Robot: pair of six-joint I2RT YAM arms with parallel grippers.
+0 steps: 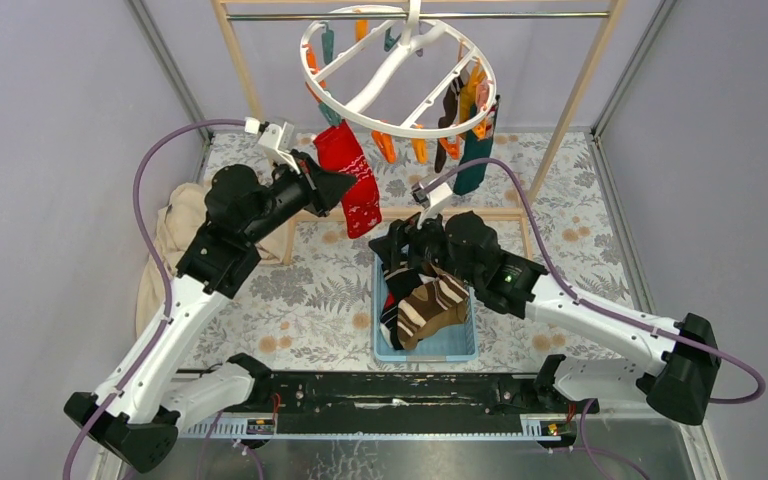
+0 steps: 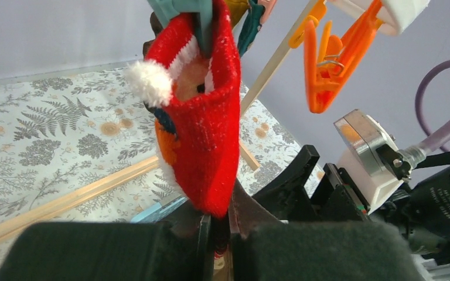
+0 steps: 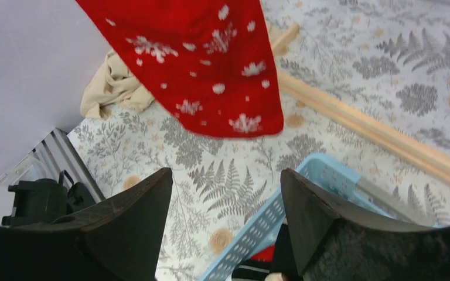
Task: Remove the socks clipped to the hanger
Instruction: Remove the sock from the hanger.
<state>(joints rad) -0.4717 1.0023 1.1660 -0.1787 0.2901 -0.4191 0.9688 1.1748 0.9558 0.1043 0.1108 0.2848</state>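
The left gripper (image 2: 217,219) is pinching shut on the red sock (image 2: 202,134), which is hanging from a teal clip (image 2: 196,17) at the hanger's (image 1: 388,72) left rim, while the right gripper (image 3: 225,175) is gaping empty over the basket (image 1: 430,352) already holding several socks (image 1: 430,305), with others (image 1: 470,160) not yet unclipped.
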